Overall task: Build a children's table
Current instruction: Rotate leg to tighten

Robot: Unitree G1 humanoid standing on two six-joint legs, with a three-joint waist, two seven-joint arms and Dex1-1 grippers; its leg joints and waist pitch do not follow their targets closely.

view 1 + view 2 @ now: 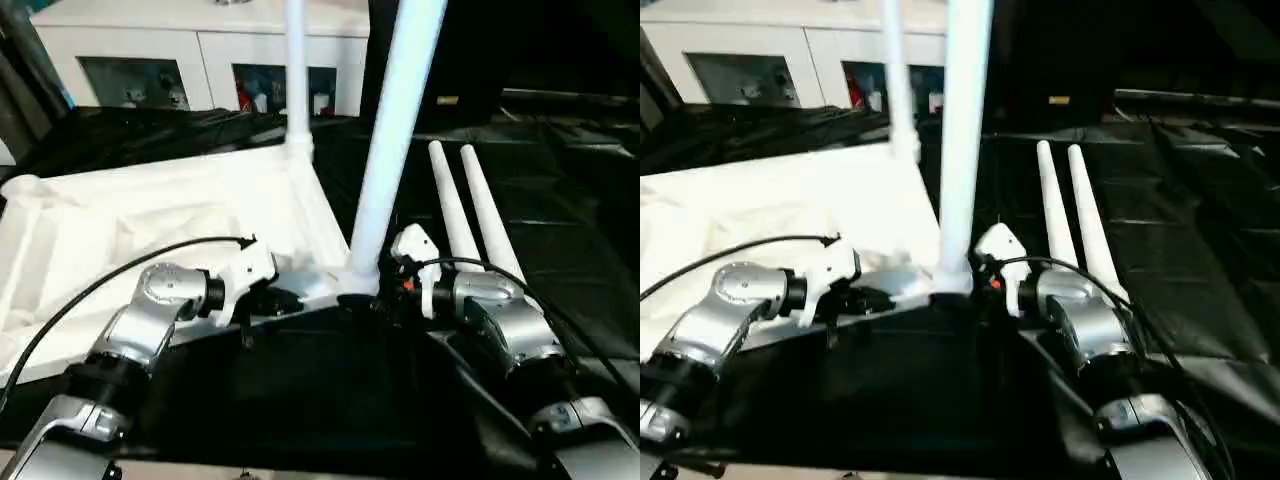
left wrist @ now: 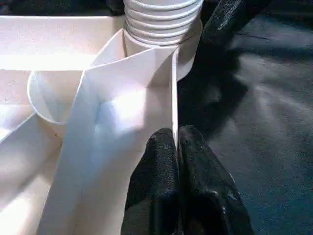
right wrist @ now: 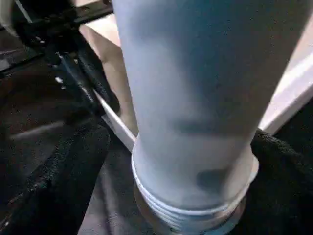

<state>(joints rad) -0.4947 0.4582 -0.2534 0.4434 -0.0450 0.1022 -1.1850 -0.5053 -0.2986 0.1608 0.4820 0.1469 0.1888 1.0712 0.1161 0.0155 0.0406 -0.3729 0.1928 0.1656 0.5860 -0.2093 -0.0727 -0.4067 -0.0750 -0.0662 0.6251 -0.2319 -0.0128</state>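
The white tabletop (image 1: 150, 230) lies upside down on the black surface. Two white legs stand upright in its corner sockets: a far leg (image 1: 296, 70) and a near leg (image 1: 395, 130). Several threads of the near leg (image 3: 190, 122) still show above its socket. Two more legs (image 1: 470, 215) lie side by side on the black surface to the right. My left gripper (image 2: 177, 142) is shut on the tabletop's thin rim wall (image 2: 173, 88), close to the near corner socket. My right gripper (image 3: 186, 161) is open, with one finger on each side of the near leg's base and a small gap on one side.
A white cabinet (image 1: 200, 60) with glass doors stands behind the work. Black cloth (image 1: 330, 400) covers the surface between my forearms and runs off to the right. A black cable (image 1: 110, 275) loops over my left arm.
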